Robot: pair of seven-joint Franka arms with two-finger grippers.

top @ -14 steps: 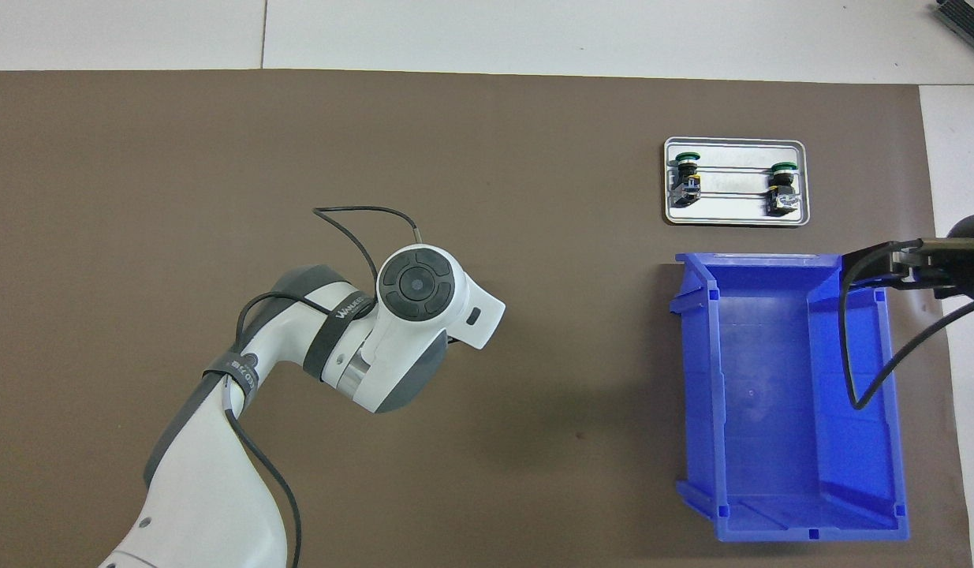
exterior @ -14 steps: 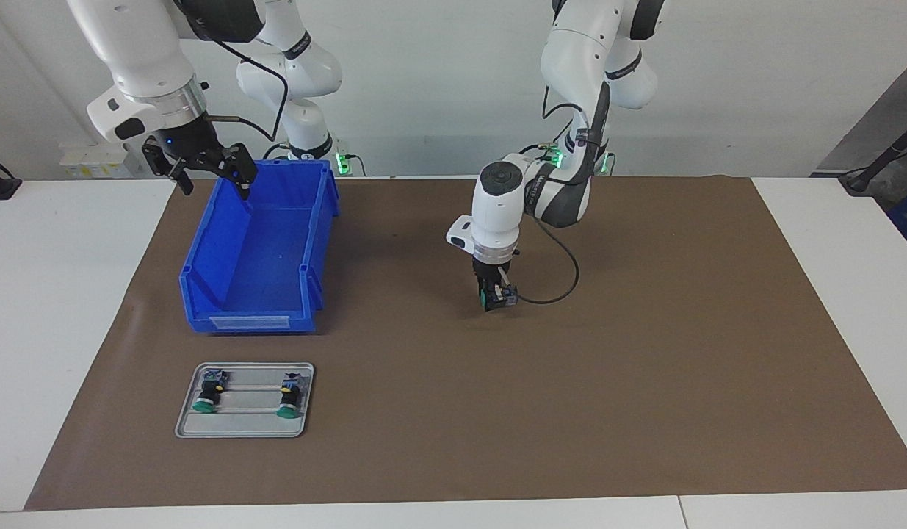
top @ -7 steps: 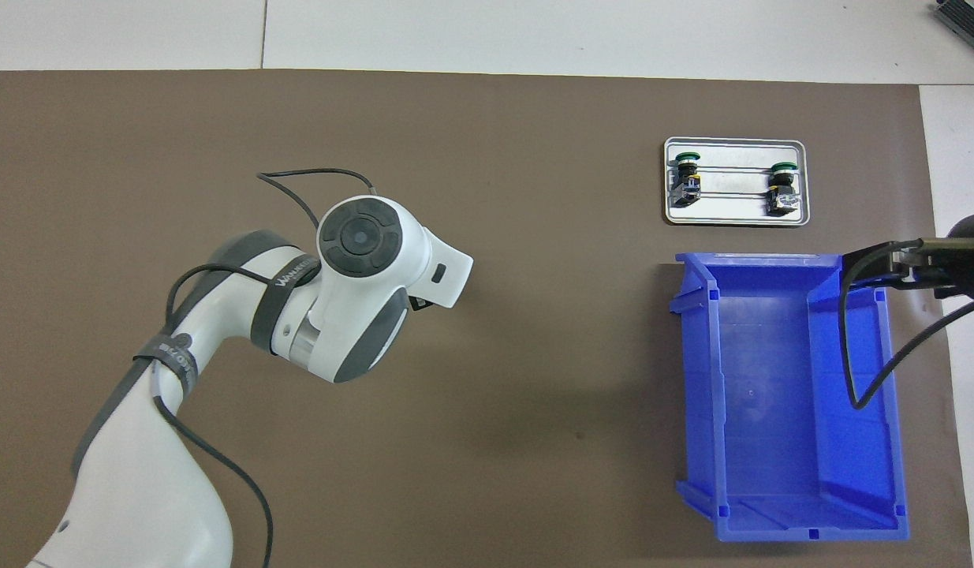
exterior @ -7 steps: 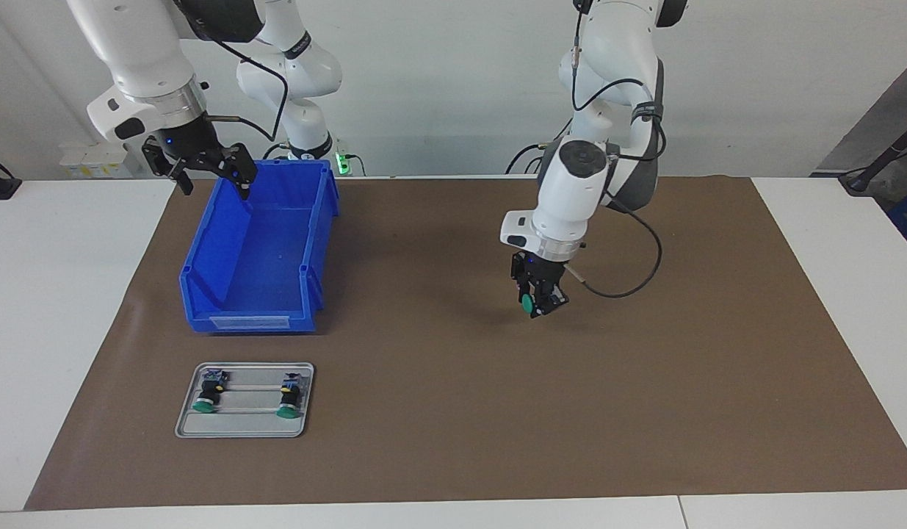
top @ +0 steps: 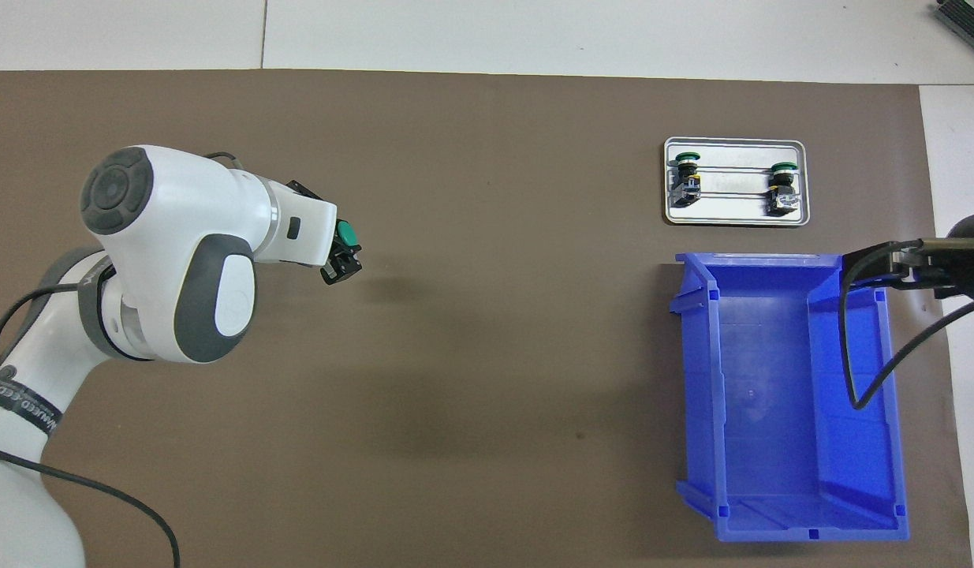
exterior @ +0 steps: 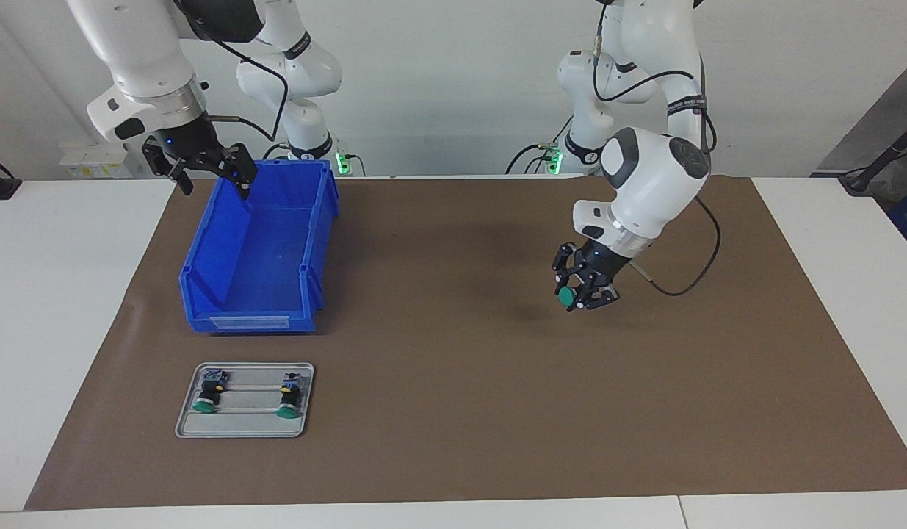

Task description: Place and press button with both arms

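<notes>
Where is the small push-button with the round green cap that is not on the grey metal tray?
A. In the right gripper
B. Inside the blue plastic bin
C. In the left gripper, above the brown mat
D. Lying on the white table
C: the left gripper is closed on the green-capped push-button above the brown mat, while the blue plastic bin holds nothing.

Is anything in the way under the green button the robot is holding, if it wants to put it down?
No. The left gripper holds the button over bare brown mat; nothing visible lies beneath it.
</notes>
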